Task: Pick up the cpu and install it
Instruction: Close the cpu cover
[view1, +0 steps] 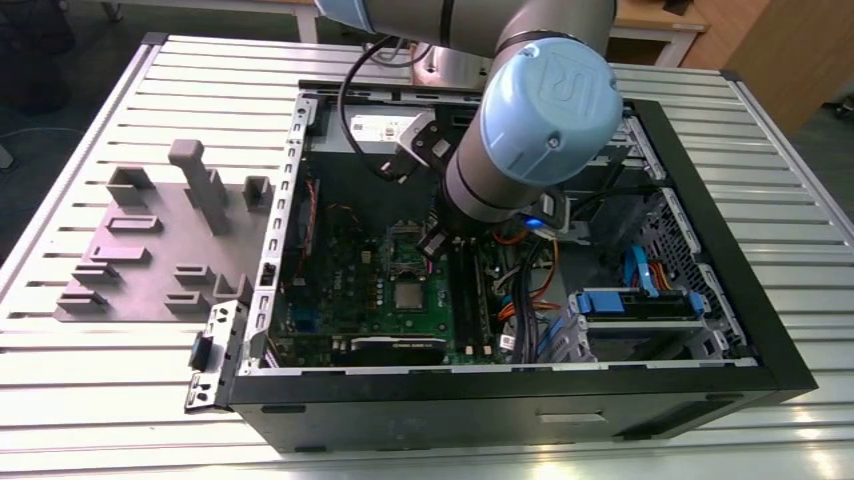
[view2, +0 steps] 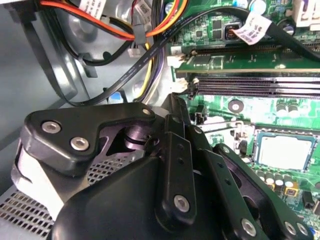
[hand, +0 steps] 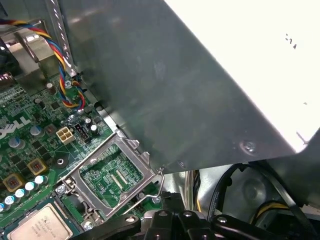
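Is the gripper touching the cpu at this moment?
Apart. In the first wrist view, green board shows between the gripper and the cpu, whose top lies bare.

From my remote station I saw a metal table with a top of long parallel slots, pale and silvery, spreading across most of the exterior view. Past its edge on the exterior view's left lay a dark floor. Behind it stood a light wooden desk and, toward the exterior view's right, a brown wooden panel. The light fell unevenly across the tabletop, with bright glare near the front.
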